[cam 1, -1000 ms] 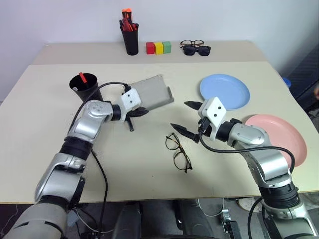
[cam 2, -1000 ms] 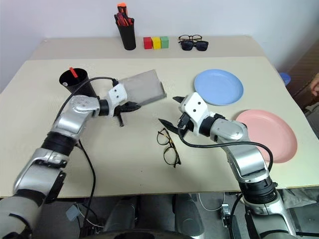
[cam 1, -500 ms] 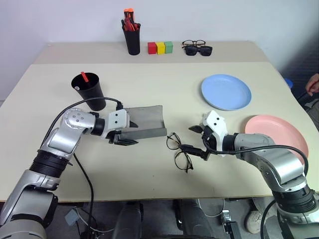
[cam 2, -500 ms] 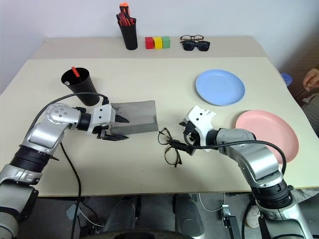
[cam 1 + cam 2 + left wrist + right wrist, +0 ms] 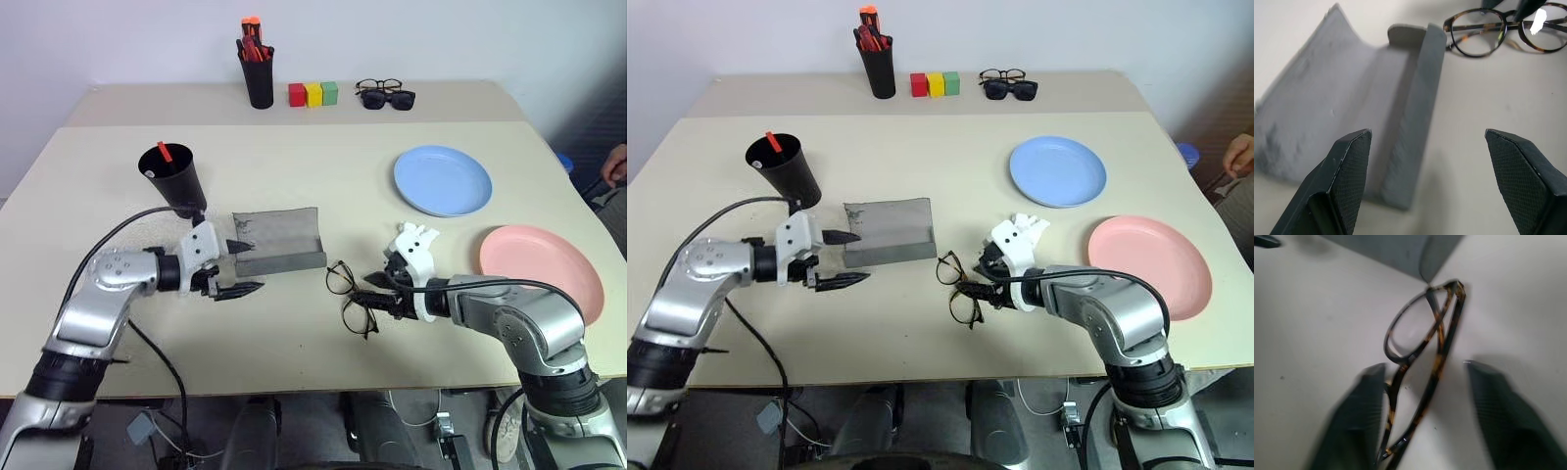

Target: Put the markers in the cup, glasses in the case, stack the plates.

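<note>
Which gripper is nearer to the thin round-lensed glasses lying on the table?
The right gripper: its fingers straddle the thin round-lensed glasses on the table. The left gripper sits open on the far side of the open grey felt case, away from the glasses.

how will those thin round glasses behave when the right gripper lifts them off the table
The glasses look thin-framed, so probably light and easily bent. Lying flat beside the open case, they may slide rather than lift. The right gripper should pinch gently.

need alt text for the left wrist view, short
An open grey case lies on a beige table, its lid laid flat, empty inside. The left gripper hovers with jaws wide apart just short of it. Round-lensed glasses lie beyond the case.
</note>
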